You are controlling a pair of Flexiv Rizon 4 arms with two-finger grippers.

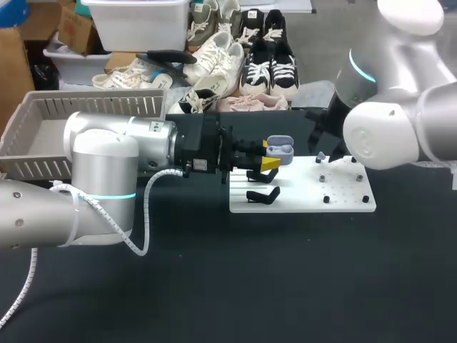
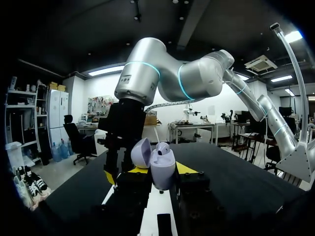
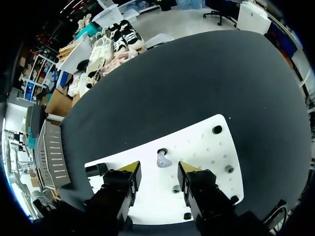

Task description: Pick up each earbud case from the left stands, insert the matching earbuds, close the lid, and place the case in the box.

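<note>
**Right fingers poised over the loose earbud, left holding the open case**

My right gripper (image 3: 159,168) hangs with its fingers spread, pointing down at the white board (image 3: 206,147). A lilac earbud (image 3: 162,160) sits just ahead of the gap between the yellow tips, touched by neither. My left gripper (image 2: 162,169) is clamped on the lilac earbud case (image 1: 280,149), one finger on each flank. It holds the case above the board's left part, near the black stands (image 1: 263,194). The lid (image 2: 141,152) is tipped open, and what looks like one earbud is already seated inside.

I judge the step in hand to be picking up the loose earbud. To do it well, I would centre the earbud between the right fingers before descending. I would close on its body rather than its narrow stem, and gently, since so small and smooth a part could squirt sideways. A straight lift clears the small pegs beside it. I would keep the left arm steady with the case mouth facing the right arm, so the free socket stays reachable. The box (image 1: 93,107) waits well off to the left.
</note>
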